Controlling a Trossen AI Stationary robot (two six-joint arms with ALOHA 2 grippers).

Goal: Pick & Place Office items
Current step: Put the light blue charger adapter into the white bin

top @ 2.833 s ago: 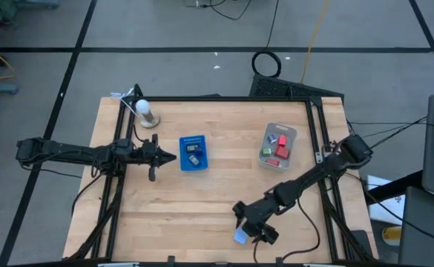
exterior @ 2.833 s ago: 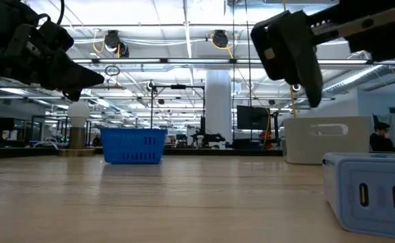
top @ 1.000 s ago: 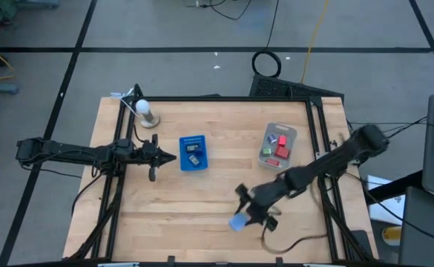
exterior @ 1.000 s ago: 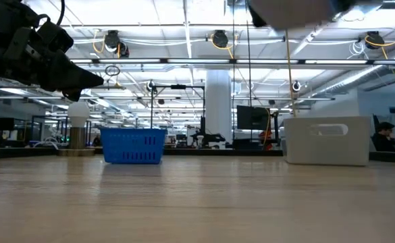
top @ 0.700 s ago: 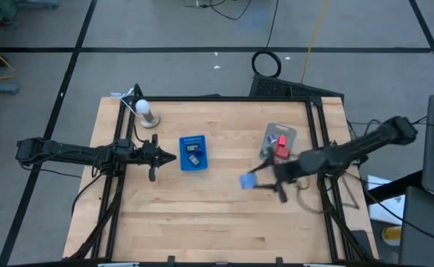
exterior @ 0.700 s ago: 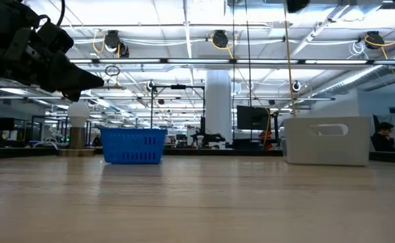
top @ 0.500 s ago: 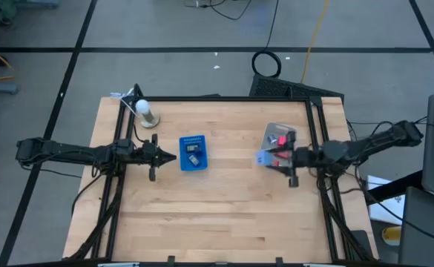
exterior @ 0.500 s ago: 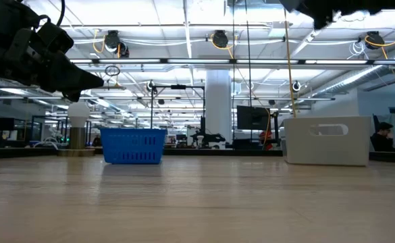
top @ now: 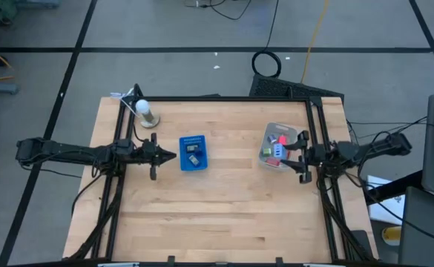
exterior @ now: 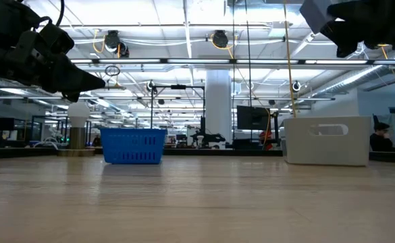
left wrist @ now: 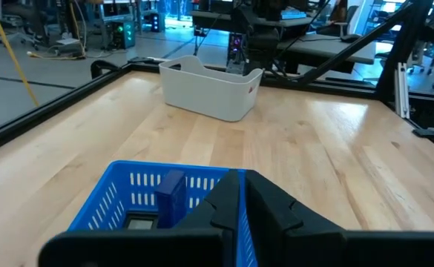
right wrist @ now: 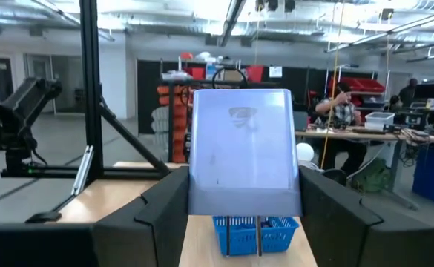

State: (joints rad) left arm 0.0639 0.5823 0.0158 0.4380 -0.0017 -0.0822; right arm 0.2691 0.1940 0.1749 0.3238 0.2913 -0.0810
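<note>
Overhead, the right gripper (top: pixel 300 156) sits at the right of the frame, just beside the right edge of the translucent grey bin (top: pixel 282 131), its arm running off toward the table's right rail. Its own wrist view shows the two dark fingers (right wrist: pixel 157 211) pressed against the sides of a light blue block (right wrist: pixel 241 152), which fills the centre of that frame between them; so the gripper is clamped on this piece and holds it clear of the table (top: pixel 224 215). In the high view the block shows as a small pale blue patch (top: pixel 275 150) at the gripper's tips, over the bin's right part. Inside the bin lie more office items: a red piece (top: pixel 282 139) and a green one (top: pixel 270 136) can be told; the rest are too small to sort.

At centre-left of the overhead frame stands the blue tray (top: pixel 194 140), with a dark grey piece (top: pixel 193 148) lying in it. The left wrist view shows the tray's slotted wall (left wrist: pixel 138 187) and a blue piece (left wrist: pixel 171 191) standing inside.

Just left of the tray waits the left gripper (top: pixel 169 156), above the table, its fingers (left wrist: pixel 276 204) drawn close together with only a thin gap and nothing between them. In the low view the tray (exterior: pixel 134 146) stands left of centre and the bin (exterior: pixel 326 140) at right, well apart.
</note>
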